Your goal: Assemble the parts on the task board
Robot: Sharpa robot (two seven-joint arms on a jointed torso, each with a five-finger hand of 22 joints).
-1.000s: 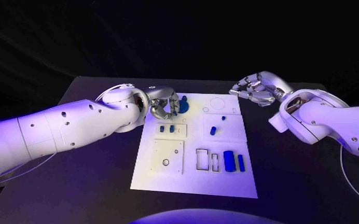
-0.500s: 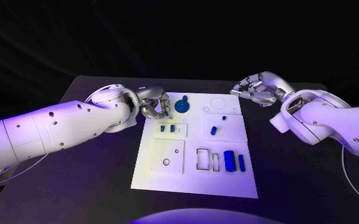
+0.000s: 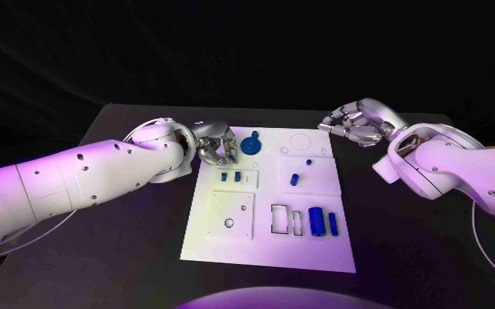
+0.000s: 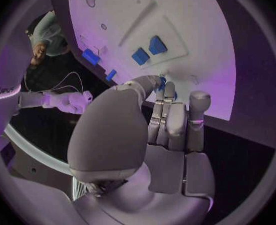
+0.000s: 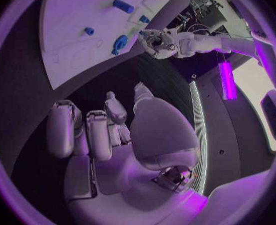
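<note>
White rectangular task board (image 3: 270,244): long axis runs away from robot. Left hand (image 3: 214,144) beside blue round part (image 3: 252,144), fingers curled, holding a small blue part. Right hand (image 3: 354,124) curled, empty.

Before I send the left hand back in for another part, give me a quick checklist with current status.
1. Left hand free of parts: no; its fingers are curled, with a small blue part held at the fingertips in the left wrist view.
2. Round blue part standing on the task board: ok.
3. Left hand off the round blue part: ok, it sits beside the board's edge.
4. Right hand out of the way: ok, off the board's far corner.
5. Remaining blue parts unobstructed: ok.
</note>
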